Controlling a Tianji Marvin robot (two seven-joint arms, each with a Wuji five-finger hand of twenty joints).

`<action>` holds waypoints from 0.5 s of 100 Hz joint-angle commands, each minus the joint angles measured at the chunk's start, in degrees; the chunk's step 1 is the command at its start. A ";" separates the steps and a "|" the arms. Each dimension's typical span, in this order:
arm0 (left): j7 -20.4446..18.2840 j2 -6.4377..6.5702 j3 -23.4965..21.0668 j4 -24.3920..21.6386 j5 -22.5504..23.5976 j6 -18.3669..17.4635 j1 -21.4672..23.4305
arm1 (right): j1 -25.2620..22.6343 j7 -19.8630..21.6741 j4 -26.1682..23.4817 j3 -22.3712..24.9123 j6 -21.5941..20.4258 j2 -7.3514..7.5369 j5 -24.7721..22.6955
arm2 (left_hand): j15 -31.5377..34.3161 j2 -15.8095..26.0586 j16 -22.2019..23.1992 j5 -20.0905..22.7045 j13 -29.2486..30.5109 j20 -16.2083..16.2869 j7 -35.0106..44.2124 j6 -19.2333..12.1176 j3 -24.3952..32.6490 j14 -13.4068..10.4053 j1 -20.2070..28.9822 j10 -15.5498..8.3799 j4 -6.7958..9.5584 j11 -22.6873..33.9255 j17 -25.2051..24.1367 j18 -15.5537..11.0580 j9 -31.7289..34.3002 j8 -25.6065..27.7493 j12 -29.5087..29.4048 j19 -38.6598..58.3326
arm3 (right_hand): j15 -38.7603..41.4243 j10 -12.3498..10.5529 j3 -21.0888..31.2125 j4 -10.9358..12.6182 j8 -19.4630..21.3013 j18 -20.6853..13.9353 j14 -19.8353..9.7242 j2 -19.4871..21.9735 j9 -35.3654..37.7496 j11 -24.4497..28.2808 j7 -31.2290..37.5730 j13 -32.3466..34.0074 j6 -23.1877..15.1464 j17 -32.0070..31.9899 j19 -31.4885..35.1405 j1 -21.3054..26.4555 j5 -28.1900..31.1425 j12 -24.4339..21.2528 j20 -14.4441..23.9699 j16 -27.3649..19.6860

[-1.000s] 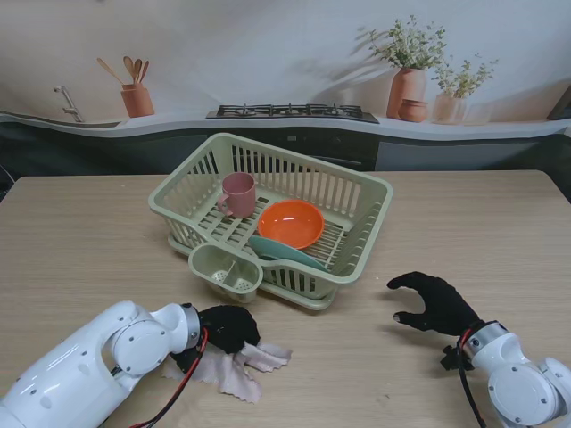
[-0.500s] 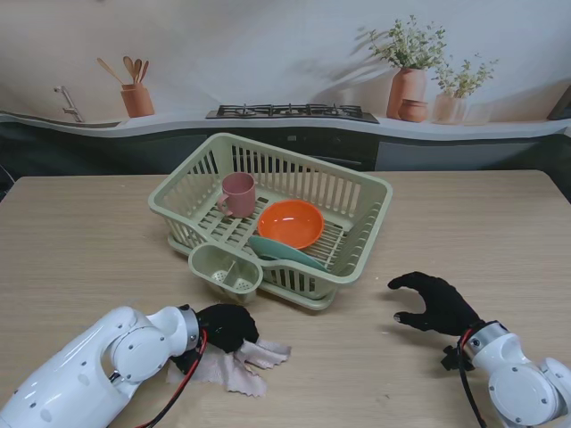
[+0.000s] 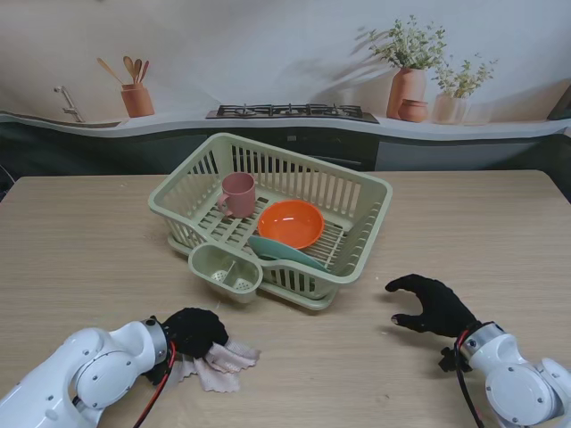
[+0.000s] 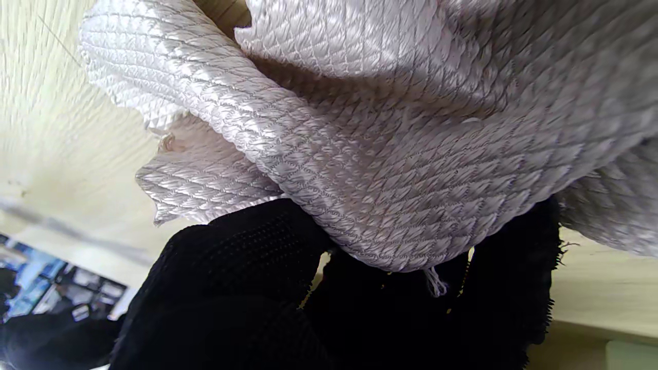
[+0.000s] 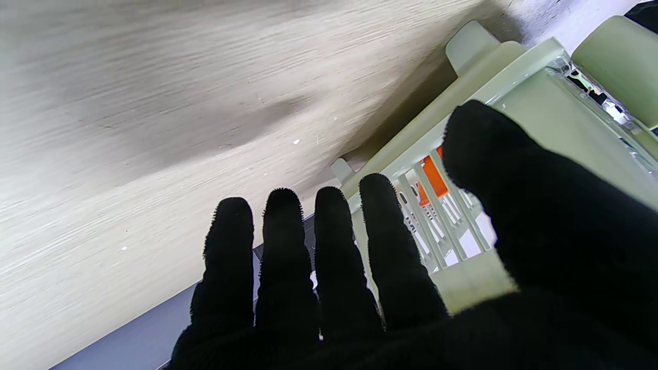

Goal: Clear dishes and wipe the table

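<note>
While the rack (image 3: 268, 218) is sitting with cup (image 3: 237, 193), bowl (image 3: 290, 223) and plate inside, the left hand (image 3: 190, 332), closed on the cloth (image 3: 223, 361), is dragging it leftward, nearer me than the rack, so wiping is underway; the right hand (image 3: 431, 304) is hovering empty, fingers spread.

Terracotta plant pots (image 3: 407, 92), utensil holder (image 3: 137, 100), a stove (image 3: 293, 111) – possibly gas.
</note>
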 commanded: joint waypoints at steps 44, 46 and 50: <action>-8.67 1.69 16.44 4.73 -12.32 6.42 -11.58 | -0.43 0.31 -0.08 0.36 -0.63 -0.08 -0.07 | 0.31 -0.25 -0.54 -0.85 0.71 -1.17 -6.96 5.77 1.36 1.41 1.69 -0.48 -0.75 -7.94 0.53 2.28 -2.27 -5.13 -6.27 -0.56 | 0.52 -0.79 0.48 -0.62 -0.43 -2.15 -0.88 0.33 0.19 0.83 0.31 -1.55 0.31 -0.86 -0.15 -1.51 -1.33 -0.01 0.66 -0.49; -8.65 1.69 17.39 4.94 -12.86 6.85 -12.26 | -0.45 0.30 -0.07 0.42 -0.69 -0.08 -0.05 | 0.32 -0.27 -0.54 -0.86 0.72 -1.18 -6.94 5.77 1.32 1.35 1.64 -0.54 -0.77 -7.89 0.54 2.28 -2.22 -5.14 -6.25 -0.57 | 0.51 -0.78 0.47 -0.62 -0.44 -2.14 -0.91 0.32 0.18 0.82 0.28 -1.58 0.24 -0.88 -0.16 -1.53 -1.40 -0.01 0.65 -0.50; -8.54 1.68 19.20 5.42 -13.87 7.45 -13.58 | -0.48 0.27 -0.05 0.55 -0.83 -0.09 -0.03 | 0.37 -0.22 -0.54 -0.88 0.79 -1.17 -6.89 5.70 1.28 1.21 1.59 -0.66 -0.80 -7.83 0.72 2.28 -2.23 -5.17 -6.22 -0.49 | 0.51 -0.73 0.48 -0.62 -0.43 -2.14 -0.90 0.30 0.20 0.82 0.30 -1.58 0.19 -0.88 -0.16 -1.50 -1.34 -0.01 0.65 -0.50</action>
